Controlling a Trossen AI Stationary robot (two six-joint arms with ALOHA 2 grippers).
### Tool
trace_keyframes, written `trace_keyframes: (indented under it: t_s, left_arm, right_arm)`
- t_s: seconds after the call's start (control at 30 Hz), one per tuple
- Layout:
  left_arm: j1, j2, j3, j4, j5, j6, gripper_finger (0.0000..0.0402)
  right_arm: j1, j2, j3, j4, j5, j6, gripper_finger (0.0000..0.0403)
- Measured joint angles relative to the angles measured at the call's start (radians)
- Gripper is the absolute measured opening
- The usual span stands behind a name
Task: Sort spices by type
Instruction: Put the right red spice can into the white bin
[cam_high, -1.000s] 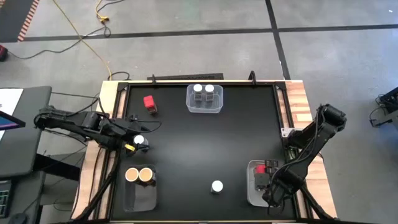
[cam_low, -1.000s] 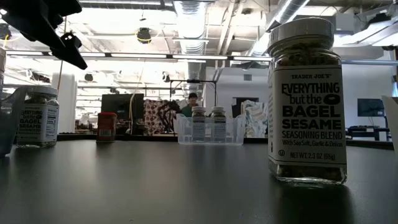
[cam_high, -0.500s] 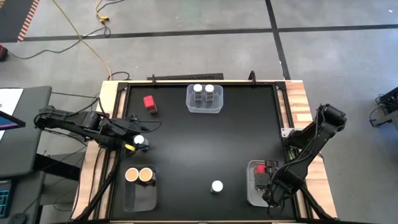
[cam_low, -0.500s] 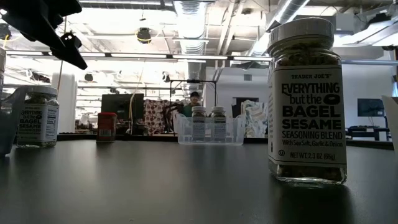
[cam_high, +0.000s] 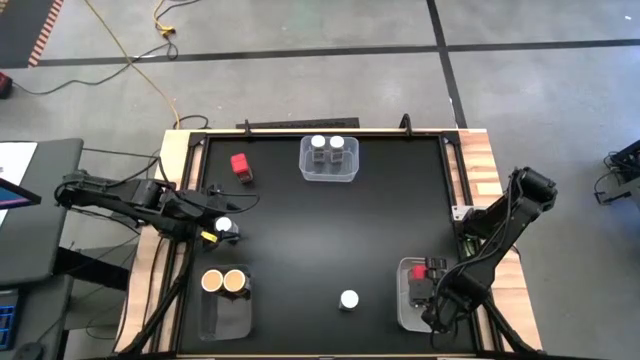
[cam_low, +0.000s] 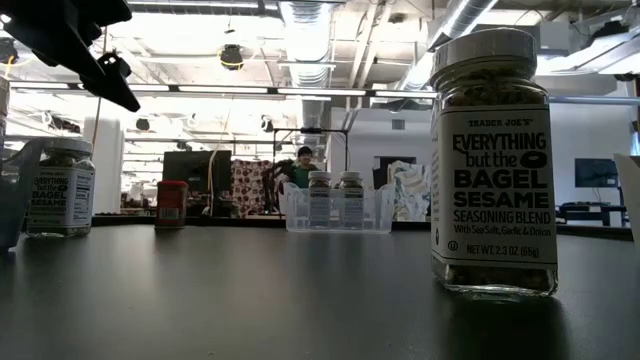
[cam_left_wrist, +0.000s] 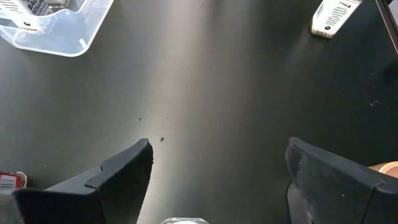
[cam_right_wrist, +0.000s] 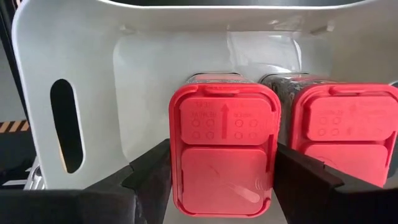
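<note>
Right wrist view, right pincer (cam_right_wrist: 221, 180) straddling red spice box (cam_right_wrist: 224, 149), white bin (cam_right_wrist: 81, 74)

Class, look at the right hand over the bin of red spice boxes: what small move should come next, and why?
Probably lift the right hand straight up. Its fingers stand on both sides of a red box that already sits in the white bin beside another red box, so that box looks placed.

Both arms were dark, jointed tubes; the left tool (cam_high: 222, 228) had a little yellow tag, fingers (cam_left_wrist: 118, 177) matte black wedges.
</note>
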Motion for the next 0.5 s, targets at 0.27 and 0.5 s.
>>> trace_keyframes:
  t_s: [0.27,0.5]
  left_arm:
    - [0.0,0.0,0.0,0.0,0.0,0.0,0.0353]
    - [0.0,0.0,0.0,0.0,0.0,0.004,0.0353]
  right_arm:
    - [0.0,0.0,0.0,-0.002,0.0,0.002,0.0271]
    - [0.0,0.0,0.0,-0.002,-0.005,0.002,0.0271]
